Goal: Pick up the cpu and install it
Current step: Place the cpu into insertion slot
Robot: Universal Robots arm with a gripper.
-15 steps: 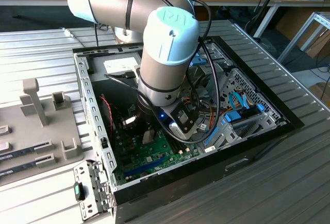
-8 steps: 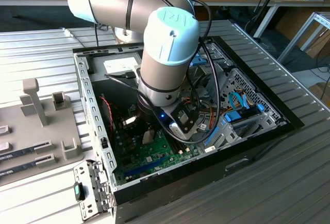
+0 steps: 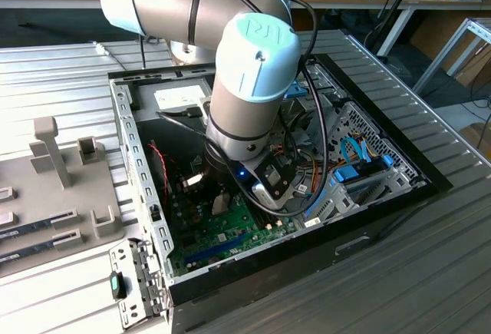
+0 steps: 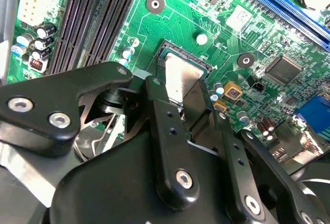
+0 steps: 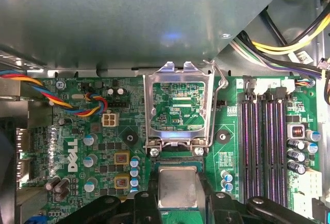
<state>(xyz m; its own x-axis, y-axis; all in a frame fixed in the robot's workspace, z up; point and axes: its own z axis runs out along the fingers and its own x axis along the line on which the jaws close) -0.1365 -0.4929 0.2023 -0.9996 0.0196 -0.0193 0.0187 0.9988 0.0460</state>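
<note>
gripper (image 4: 181,112) clamped on cpu (image 5: 177,186) over socket (open frame (image 5: 178,105) in first wrist view)

shiny silver square cpu (image 5: 178,186) lies flat, seated in the motherboard socket (image 5: 178,160).

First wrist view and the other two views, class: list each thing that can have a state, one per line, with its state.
cpu: lying flat in the socket, silver top up, between the gripper's fingers.
gripper: down at the cpu, a finger on either side of it.
socket frame: hinged open, standing up off the motherboard.
memory slots: empty.
computer case: side panel off, interior exposed.
</note>
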